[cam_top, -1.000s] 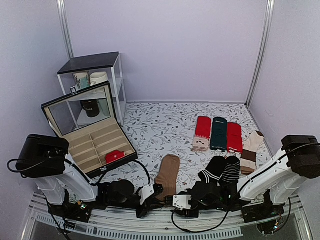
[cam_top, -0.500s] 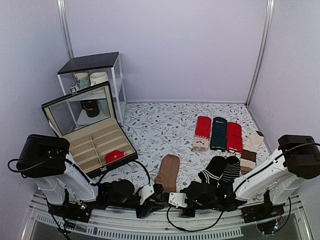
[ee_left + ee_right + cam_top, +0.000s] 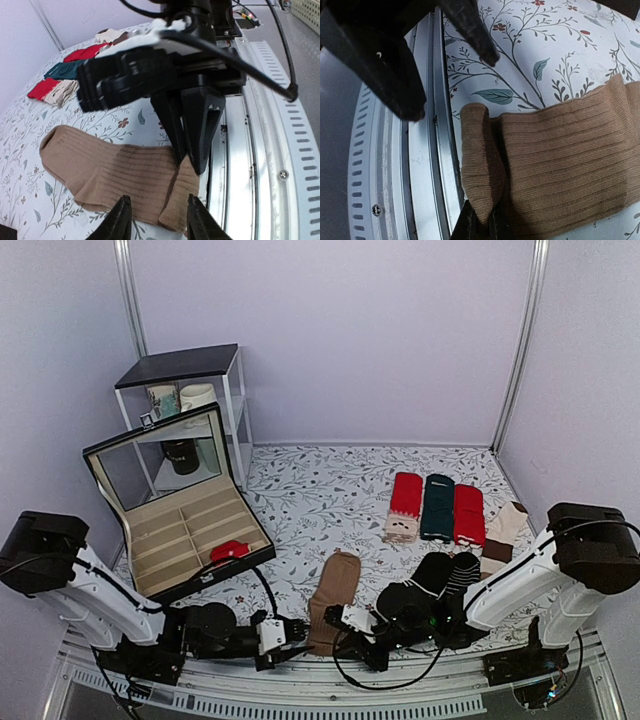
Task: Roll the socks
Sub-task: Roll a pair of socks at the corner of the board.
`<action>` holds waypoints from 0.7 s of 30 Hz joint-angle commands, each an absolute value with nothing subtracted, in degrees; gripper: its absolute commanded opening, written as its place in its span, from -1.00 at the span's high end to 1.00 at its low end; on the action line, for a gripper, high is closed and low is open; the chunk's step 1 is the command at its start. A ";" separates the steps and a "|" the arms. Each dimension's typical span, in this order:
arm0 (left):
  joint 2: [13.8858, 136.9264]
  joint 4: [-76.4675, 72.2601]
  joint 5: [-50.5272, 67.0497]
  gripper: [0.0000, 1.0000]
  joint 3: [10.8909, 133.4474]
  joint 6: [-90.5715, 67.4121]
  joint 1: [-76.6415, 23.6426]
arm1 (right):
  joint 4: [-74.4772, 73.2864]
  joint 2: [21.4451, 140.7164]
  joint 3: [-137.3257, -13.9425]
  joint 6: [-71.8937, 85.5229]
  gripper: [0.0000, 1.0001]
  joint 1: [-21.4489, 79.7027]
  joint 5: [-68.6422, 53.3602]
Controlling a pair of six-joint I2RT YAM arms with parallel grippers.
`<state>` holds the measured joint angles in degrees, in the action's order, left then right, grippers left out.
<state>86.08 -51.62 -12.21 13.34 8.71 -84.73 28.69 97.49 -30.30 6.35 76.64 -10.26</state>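
Note:
The brown socks lie flat as a strip, toe end far and cuff end at the table's near edge. They also show in the left wrist view and the right wrist view. My right gripper is shut on the cuff, which is lifted and folded back over the strip into a short flap. It also shows in the top view. My left gripper is open and empty, with its fingers just short of the cuff on the side opposite the right gripper, and also shows in the top view.
An open compartment box at the left holds a small red bundle. Black striped socks lie right of the brown socks, with red and green socks and a beige-brown sock beyond. The metal rail runs beside the cuff.
My right gripper has closed on the brown cuff. My left arm has risen and drawn back to the left.

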 commanded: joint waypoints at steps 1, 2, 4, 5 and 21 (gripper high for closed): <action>90.42 -49.84 -12.45 0.24 16.38 14.50 -86.27 | 21.63 100.72 -27.94 12.49 0.99 74.82 -17.33; 91.62 -49.83 -12.89 0.24 16.69 14.29 -86.63 | 21.18 100.83 -27.87 13.05 0.99 74.47 -17.37; 93.60 -49.29 -13.79 0.24 17.38 14.01 -87.19 | 20.39 101.05 -27.93 13.77 0.99 74.14 -17.63; 94.36 -48.85 -14.02 0.24 17.76 13.93 -87.39 | 20.05 101.26 -28.01 13.87 0.99 74.12 -17.66; 100.48 -43.33 -17.06 0.35 21.41 11.12 -87.43 | 18.16 103.76 -29.56 13.94 0.99 74.01 -17.49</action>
<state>98.76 -46.89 -16.40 20.12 12.62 -86.76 29.65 99.94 -31.24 13.15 73.80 -17.69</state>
